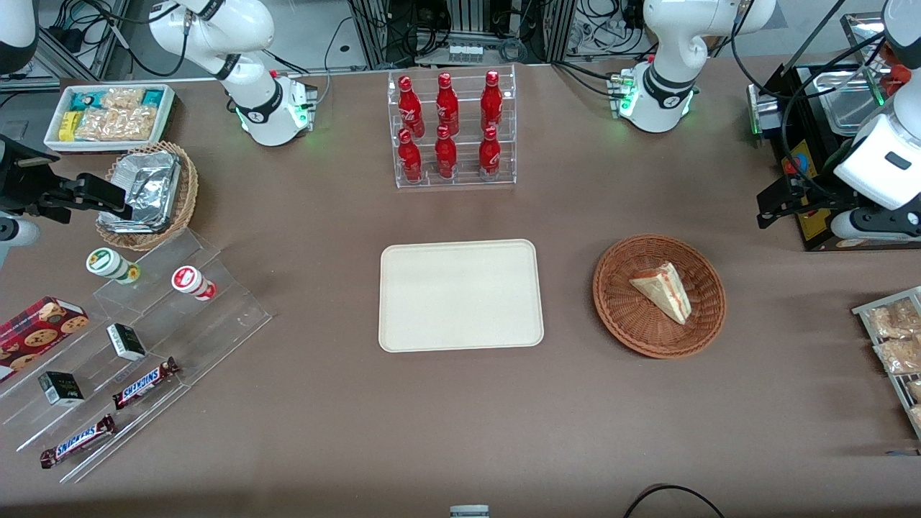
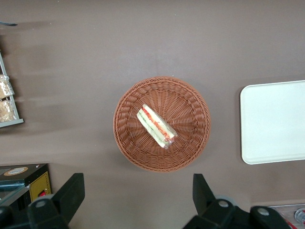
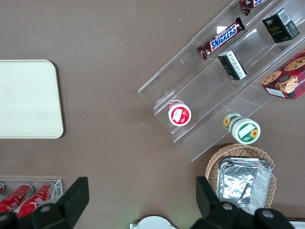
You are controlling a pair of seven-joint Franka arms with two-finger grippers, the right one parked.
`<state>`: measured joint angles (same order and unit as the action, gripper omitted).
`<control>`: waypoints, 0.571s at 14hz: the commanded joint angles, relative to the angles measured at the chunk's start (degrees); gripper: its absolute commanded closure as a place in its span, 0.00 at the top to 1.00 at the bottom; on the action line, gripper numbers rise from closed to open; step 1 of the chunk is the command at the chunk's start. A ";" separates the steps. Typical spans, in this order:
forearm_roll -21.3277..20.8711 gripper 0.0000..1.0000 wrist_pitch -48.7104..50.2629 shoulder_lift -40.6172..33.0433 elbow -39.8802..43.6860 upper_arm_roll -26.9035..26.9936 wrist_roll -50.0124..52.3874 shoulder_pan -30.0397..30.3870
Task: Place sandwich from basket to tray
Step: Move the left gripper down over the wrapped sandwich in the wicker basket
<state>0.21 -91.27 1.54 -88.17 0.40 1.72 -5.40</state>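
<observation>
The front view looks down steeply on the whole table from well above its near edge, facing both arm bases. The left wrist view looks straight down from high over the basket (image 2: 161, 123), its gripper (image 2: 138, 193) with fingers spread wide at the frame's edge. The right wrist view looks straight down over the parked arm's end of the table. All three share the tray (image 1: 460, 295); front and left wrist views also share the basket and sandwich (image 1: 663, 290).
</observation>
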 commanded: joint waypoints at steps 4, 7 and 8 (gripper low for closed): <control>-0.30 1.00 1.62 0.83 0.11 1.01 -0.06 -0.75; -0.39 1.00 -3.10 2.59 -6.37 0.92 6.52 -1.19; -0.39 1.00 -6.52 2.33 -9.62 0.83 8.89 -1.37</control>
<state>0.19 -93.09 3.79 -92.83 0.76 6.47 -5.54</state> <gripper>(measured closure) 0.000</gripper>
